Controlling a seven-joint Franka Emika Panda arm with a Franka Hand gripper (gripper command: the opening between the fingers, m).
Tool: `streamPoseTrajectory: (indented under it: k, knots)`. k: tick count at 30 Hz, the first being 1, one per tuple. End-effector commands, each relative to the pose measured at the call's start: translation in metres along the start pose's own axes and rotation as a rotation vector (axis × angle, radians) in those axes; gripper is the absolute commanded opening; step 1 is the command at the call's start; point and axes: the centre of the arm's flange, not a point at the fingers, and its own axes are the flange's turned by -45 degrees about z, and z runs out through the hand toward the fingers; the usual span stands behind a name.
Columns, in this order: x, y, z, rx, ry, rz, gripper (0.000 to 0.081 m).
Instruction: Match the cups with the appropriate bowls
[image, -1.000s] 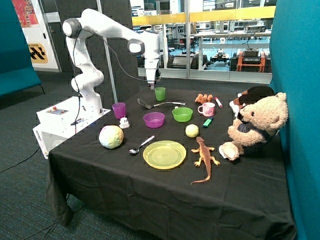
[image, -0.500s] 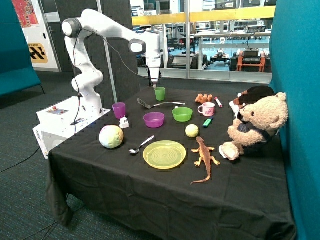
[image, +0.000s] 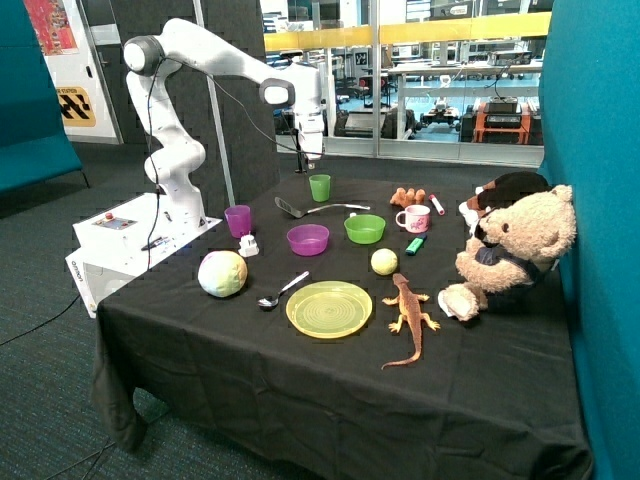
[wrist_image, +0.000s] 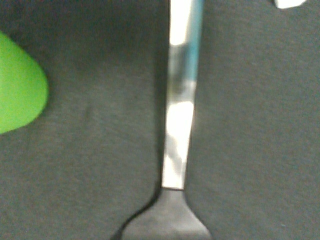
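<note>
Claw (image: 311, 163) above green cup (image: 320, 187), well apart.

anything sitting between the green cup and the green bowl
Yes: a spatula with a black head and shiny handle lies on the cloth between the green cup and the green bowl. The end effector hangs above, beside the cup.

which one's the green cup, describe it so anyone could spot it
Start at the white robot arm at the black table's far edge; the green cup stands just below its gripper. It is upright, taller and narrower than the green bowl nearby, and has no handle.
</note>
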Motion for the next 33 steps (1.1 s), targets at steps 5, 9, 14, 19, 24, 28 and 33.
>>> streamPoseTrajectory:
  k: [5,9,14,19,24,28,33]
  knots:
    - [0.005,-0.052,0.007,0.001,0.0018,-0.083,0.0375]
    - [0.003,-0.065,0.011,0.001,0.0018,-0.091,0.0429]
    - [0.002,-0.075,0.016,0.001,0.0018,-0.087,0.0407]
    - [0.008,-0.082,0.021,0.001,0.0017,-0.082,0.0502]
    - [0.014,-0.092,0.024,0.001,0.0018,-0.095,0.0505]
    - [0.019,-0.101,0.026,0.001,0.0018,-0.103,0.0484]
    - [0.027,-0.11,0.03,0.001,0.0018,-0.114,0.0463]
